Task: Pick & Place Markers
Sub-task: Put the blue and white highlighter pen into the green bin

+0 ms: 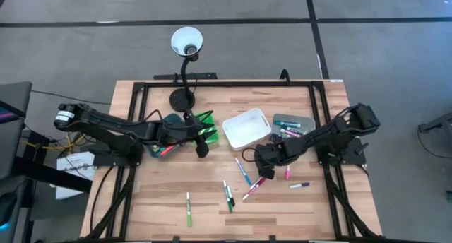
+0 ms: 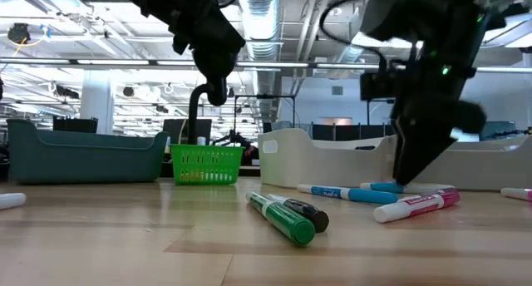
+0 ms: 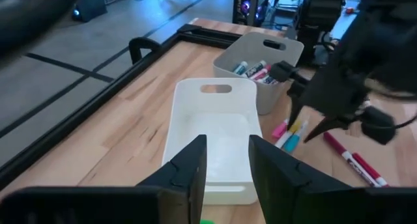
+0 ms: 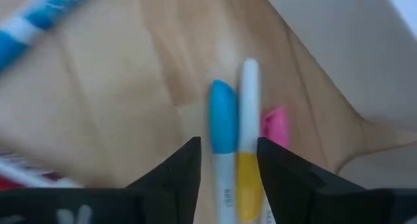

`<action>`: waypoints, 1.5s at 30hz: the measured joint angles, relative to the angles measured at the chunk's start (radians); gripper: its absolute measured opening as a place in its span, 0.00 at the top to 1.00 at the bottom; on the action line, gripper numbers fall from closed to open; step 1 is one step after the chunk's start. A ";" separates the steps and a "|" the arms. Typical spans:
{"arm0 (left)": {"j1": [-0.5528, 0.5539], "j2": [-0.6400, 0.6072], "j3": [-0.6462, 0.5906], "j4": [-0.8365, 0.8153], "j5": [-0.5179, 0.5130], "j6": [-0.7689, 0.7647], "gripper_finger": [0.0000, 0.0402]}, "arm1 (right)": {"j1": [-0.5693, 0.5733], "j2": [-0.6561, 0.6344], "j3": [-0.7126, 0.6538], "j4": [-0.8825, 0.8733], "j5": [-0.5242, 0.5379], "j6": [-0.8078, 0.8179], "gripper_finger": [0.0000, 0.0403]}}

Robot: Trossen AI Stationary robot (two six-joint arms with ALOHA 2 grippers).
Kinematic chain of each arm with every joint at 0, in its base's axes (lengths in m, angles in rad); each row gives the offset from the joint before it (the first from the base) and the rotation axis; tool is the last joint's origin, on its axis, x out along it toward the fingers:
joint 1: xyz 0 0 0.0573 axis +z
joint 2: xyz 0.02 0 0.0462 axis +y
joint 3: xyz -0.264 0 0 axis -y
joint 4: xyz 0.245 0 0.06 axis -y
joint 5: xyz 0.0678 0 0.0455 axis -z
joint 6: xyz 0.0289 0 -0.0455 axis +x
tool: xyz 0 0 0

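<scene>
Markers (image 1: 229, 195) lie scattered on the pale wooden table (image 1: 162, 208), nearest me a green one (image 2: 283, 219) beside a black-capped one (image 2: 303, 209), both angled toward the front edge. Beyond them a blue-capped marker (image 2: 345, 192) and a pink marker (image 2: 416, 205) lie roughly crosswise. All are short, thin pens with coloured caps.

The right gripper (image 1: 263, 157) is down at the table, fingers apart around two parallel markers, blue-capped (image 4: 223, 129) and yellow-banded (image 4: 247, 139); grip uncertain. The left gripper (image 1: 203, 148) hangs above the table near the white bin (image 1: 246, 128), fingers slightly apart, empty. Farther back stand a grey bin (image 1: 292, 125) holding markers, a green basket (image 2: 206, 164), a teal bin (image 2: 83, 157), then an open workshop with ceiling ducts.
</scene>
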 joint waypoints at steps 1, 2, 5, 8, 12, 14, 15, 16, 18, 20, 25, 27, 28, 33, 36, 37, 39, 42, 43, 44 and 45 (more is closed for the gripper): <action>0.000 0.000 0.000 0.000 0.000 0.000 0.73 | -0.011 0.011 0.000 -0.001 -0.006 -0.001 0.66; 0.000 0.000 0.000 0.000 0.000 0.000 0.73 | -0.020 0.021 0.000 0.001 -0.014 -0.001 0.66; 0.000 0.000 0.000 0.000 0.000 0.000 0.73 | -0.043 0.047 0.003 0.005 -0.053 -0.001 0.68; 0.000 0.000 0.000 0.000 0.000 -0.001 0.73 | -0.060 0.063 0.005 0.001 -0.094 -0.003 0.69; 0.000 0.000 0.000 -0.001 0.000 -0.001 0.73 | -0.065 0.052 0.004 0.002 -0.118 -0.006 0.71; 0.000 0.000 0.000 -0.001 0.000 -0.001 0.73 | -0.057 0.034 0.002 0.008 -0.124 -0.007 0.72; 0.000 0.000 0.000 -0.001 0.000 -0.001 0.73 | -0.051 0.025 0.001 0.012 -0.134 -0.006 0.72; 0.000 0.000 0.000 -0.001 0.000 -0.001 0.73 | -0.044 0.016 -0.001 0.017 -0.156 -0.002 0.72; 0.000 0.000 0.000 -0.001 0.001 -0.001 0.73 | -0.028 0.003 -0.003 0.029 -0.190 -0.002 0.72; 0.000 0.000 0.000 -0.001 0.001 -0.001 0.73 | -0.012 -0.001 -0.002 0.065 -0.218 -0.002 0.72; -0.001 0.000 0.000 -0.001 0.001 -0.003 0.73 | 0.017 0.012 -0.002 0.118 -0.215 -0.066 0.73; -0.001 0.000 0.000 -0.001 0.001 -0.004 0.73 | 0.015 0.017 -0.002 0.129 -0.197 -0.073 0.73; -0.001 0.000 0.000 -0.001 0.001 -0.005 0.73 | 0.011 0.017 -0.002 0.132 -0.194 -0.072 0.73; -0.002 0.000 0.000 -0.001 0.001 -0.009 0.73 | -0.010 0.017 -0.002 0.133 -0.197 -0.075 0.73; -0.002 0.000 0.000 -0.001 0.001 -0.009 0.73 | -0.012 0.017 -0.002 0.133 -0.196 -0.080 0.73; -0.002 0.000 0.000 -0.001 0.001 -0.009 0.73 | -0.012 0.017 -0.001 0.132 -0.196 -0.081 0.73; -0.002 0.000 0.000 -0.001 0.001 -0.009 0.73 | -0.011 0.017 0.006 0.124 -0.195 -0.082 0.73; -0.002 0.000 0.000 -0.001 0.001 -0.009 0.73 | -0.002 0.017 0.022 0.123 -0.193 -0.077 0.73; -0.002 0.000 0.000 -0.001 0.001 -0.009 0.73 | 0.003 0.017 0.028 0.125 -0.193 -0.067 0.73; -0.002 0.000 0.000 -0.001 0.001 -0.009 0.73 | 0.007 0.017 0.032 0.129 -0.191 -0.055 0.72; -0.002 0.000 0.000 -0.001 0.001 -0.009 0.73 | 0.011 0.017 0.034 0.132 -0.187 -0.049 0.71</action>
